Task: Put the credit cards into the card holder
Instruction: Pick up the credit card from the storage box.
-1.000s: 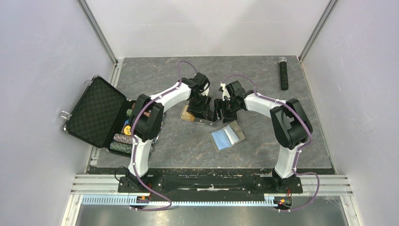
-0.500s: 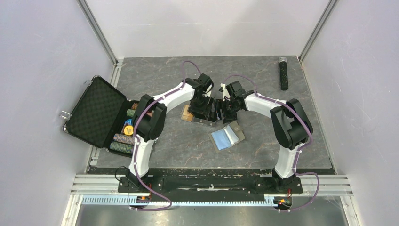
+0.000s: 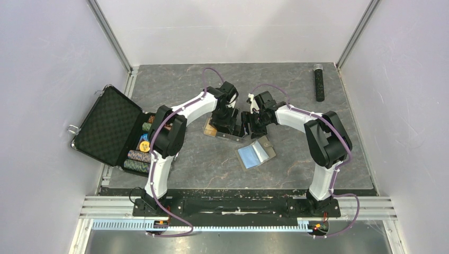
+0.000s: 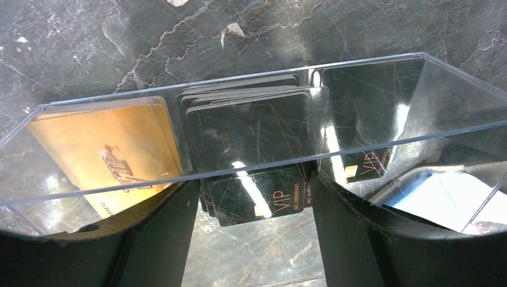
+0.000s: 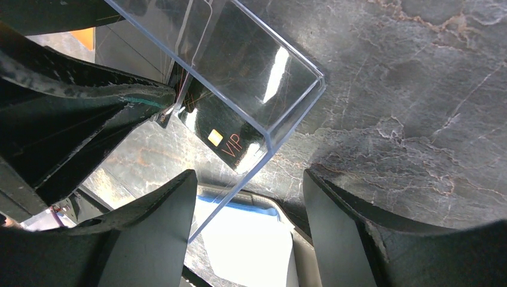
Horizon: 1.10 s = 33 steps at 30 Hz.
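Gold cards [image 4: 107, 155] are in the left end slot of the clear box [image 4: 359, 128], none out. A stack of black cards [image 4: 251, 131] fills the middle slot, with one more black card at the right end. The box lies mid-table [image 3: 317, 153], and the holder [image 3: 256, 153] is just beside it on the near-right, lying open with the blue side up and no card in it that I can see.

Over the last second almost nothing changed. The left wrist nudged toward the right arm and came back, and its fingers eased slightly wider. Box and holder haven't shifted, so I'd call it zero progress on the task: this is still lining up on the box.

Left gripper [image 4: 251, 191] has its fingers spread and is holding nothing. The box wall runs across in front of them, and the black stack shows in the gap. Right gripper [image 5: 248, 179] is also spread and holding nothing, with the box's right corner just ahead of it and the holder below.

Both arms reach forward and fold inward, wrists pitched down over the box, and the heads nearly meet. The left one is aimed at the black stack, so it likely takes a black card from there next.
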Motion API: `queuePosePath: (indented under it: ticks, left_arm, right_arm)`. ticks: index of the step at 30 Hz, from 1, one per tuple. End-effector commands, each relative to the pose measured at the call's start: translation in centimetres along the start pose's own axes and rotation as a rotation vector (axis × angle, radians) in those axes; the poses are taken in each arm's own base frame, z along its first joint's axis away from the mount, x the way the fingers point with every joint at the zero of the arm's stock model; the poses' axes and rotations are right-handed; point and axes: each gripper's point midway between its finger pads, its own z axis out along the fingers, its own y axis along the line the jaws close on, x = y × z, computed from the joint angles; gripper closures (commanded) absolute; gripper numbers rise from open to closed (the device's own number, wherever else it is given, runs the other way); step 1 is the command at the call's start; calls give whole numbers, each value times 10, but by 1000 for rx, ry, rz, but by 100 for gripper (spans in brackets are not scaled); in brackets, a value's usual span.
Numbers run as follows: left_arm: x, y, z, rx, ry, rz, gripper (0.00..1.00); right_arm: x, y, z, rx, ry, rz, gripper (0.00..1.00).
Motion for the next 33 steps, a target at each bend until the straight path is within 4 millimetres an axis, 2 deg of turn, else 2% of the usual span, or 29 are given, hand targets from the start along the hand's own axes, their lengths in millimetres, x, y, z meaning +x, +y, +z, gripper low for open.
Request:
queuePosePath:
  ticks: [1, 5, 10, 23, 28, 33]
  left_arm:
    - [19, -6, 28, 76, 103, 24, 25]
    - [21, -16, 30, 117, 118, 24, 26]
    - [20, -33, 21, 173, 103, 50, 26]
    - [-17, -21, -24, 127, -118, 32, 20]
    - [-17, -18, -25, 123, -131, 26, 16]
    - [-11, -8, -12, 103, -98, 1, 16]
  right_arm:
    - [1, 1, -5, -3, -6, -18, 32]
    - [-1, 3, -5, -11, -6, -18, 32]
    - [-4, 4, -5, -14, -10, -19, 32]
    - [2, 0, -6, -10, -5, -17, 31]
    - [4, 0, -6, -9, -4, -16, 31]
    - [2, 0, -7, -10, -9, -16, 31]
